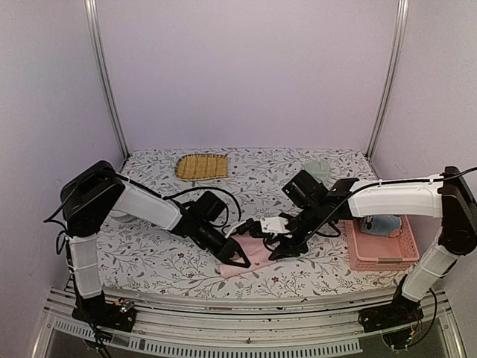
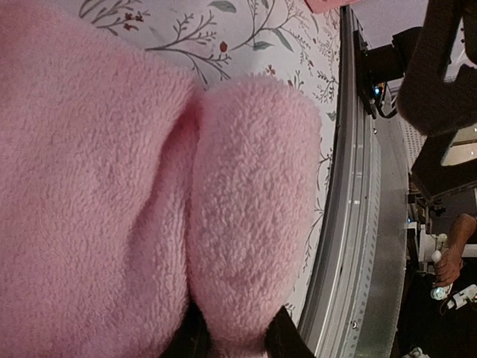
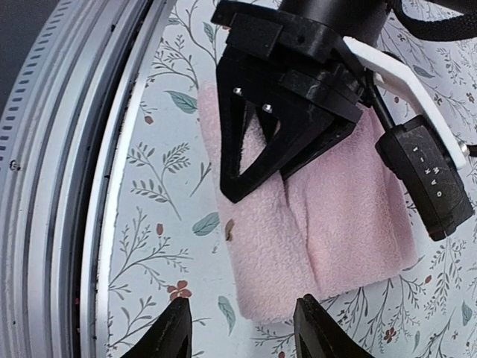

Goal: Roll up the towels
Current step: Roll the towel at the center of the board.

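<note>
Pink towel lies near-centre on tabletop, part folded. L gripper is clamped on its fold; R gripper is at its right edge, jaws apart, gripping nothing. 3 towels: pink, green towel far right, blue towel in 1 basket at right. 1 mat far. Both arms hide much of pink from above.
</note>
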Tool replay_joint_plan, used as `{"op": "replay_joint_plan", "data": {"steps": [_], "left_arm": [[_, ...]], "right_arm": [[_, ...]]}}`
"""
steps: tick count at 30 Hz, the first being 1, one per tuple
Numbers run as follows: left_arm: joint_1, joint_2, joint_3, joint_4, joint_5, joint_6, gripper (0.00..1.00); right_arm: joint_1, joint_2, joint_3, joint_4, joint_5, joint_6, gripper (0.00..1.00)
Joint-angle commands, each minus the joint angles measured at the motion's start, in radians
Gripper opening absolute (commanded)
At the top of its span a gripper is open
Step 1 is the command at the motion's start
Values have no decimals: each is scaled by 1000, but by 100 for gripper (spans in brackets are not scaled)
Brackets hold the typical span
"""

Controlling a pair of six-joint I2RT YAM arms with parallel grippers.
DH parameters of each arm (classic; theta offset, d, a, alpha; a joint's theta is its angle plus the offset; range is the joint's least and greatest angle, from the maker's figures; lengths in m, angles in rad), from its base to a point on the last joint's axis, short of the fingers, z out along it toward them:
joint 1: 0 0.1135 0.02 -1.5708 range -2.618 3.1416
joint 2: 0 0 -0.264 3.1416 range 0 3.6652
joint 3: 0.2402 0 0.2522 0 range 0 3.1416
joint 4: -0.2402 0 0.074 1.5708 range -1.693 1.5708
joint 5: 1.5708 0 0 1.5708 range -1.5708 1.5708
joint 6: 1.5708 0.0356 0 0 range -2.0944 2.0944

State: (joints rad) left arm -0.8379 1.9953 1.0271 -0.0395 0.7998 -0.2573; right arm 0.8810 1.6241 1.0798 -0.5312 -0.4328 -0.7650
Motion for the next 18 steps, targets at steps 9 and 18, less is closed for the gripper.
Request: {"op": "replay_joint_plan", "data": {"steps": [9,18], "left_arm": [[18,100,8,-154,-4,-30,15],[22,106,27,-162,-1,-19,20]], "right_arm": [[104,144,-11,214,137,-73,51],[125,243,-21,236,192,-93,47]]}}
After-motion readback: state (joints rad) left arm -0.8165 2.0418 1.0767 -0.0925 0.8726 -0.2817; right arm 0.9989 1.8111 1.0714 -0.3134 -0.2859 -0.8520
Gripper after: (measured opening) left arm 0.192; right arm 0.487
